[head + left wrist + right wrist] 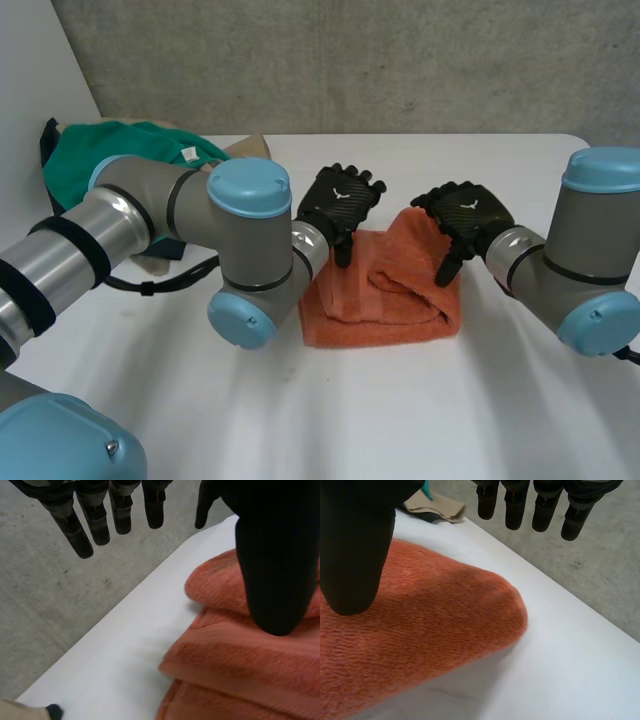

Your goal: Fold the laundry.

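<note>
An orange towel (395,285) lies folded into a thick bundle in the middle of the white table (330,420). My left hand (340,203) hovers over the towel's far left corner, fingers straight and apart from the cloth; its thumb (272,565) hangs just above the orange folds (245,660). My right hand (462,215) is above the far right edge of the towel, also open, with its thumb (355,550) over the rounded fold (430,630) and its fingers (515,507) past the cloth. Neither hand holds anything.
A pile of laundry with a green garment (130,150) and a beige piece (240,148) sits at the table's far left, behind my left arm (150,220). The table's far edge (150,587) runs close beyond both hands, with grey floor (590,565) beyond.
</note>
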You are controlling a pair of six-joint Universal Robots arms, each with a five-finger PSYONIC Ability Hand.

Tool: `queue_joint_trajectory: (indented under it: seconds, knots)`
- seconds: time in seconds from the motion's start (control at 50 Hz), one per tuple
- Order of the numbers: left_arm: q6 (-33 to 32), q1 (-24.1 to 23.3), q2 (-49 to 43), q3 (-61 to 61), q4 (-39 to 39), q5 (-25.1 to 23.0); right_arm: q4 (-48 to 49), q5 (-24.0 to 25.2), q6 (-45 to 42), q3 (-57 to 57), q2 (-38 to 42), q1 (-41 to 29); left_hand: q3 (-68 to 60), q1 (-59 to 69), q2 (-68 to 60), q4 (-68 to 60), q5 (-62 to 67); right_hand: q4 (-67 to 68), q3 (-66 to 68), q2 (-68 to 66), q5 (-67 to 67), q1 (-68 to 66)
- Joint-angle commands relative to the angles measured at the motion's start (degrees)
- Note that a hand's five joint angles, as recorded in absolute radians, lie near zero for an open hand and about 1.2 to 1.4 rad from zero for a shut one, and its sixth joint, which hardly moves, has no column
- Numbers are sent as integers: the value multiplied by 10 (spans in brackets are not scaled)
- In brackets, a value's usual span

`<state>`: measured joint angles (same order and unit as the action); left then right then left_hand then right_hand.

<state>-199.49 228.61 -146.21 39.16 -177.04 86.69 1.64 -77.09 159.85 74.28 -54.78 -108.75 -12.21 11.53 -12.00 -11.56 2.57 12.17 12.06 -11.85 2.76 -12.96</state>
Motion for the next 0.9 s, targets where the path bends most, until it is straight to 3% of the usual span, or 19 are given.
queue_joint_trajectory:
  seconds: [0.02,0.16,0.44,0.74,0.9]
  knots:
    - [58,-14,-18,-50,71,-20,-15,-22,35,-18,0,19,3,4,1,-3,-7,-22,-21,18,-28,30]
    - [79,-24,-54,-113,141,-18,-25,-25,42,-26,-2,29,-29,35,-31,-35,25,-22,-21,18,-28,30]
    - [75,-36,-111,-196,154,-4,-27,-20,43,-24,-2,36,-266,273,-268,-272,262,-22,-21,18,-28,30]
    - [39,-40,-166,-305,233,-1,-29,-12,45,-26,-2,37,-269,276,-271,-276,266,-22,-21,18,-28,30]
    - [-11,-45,-195,-363,247,5,-35,-9,45,-24,-9,37,-271,278,-273,-277,267,-22,-21,18,-28,30]
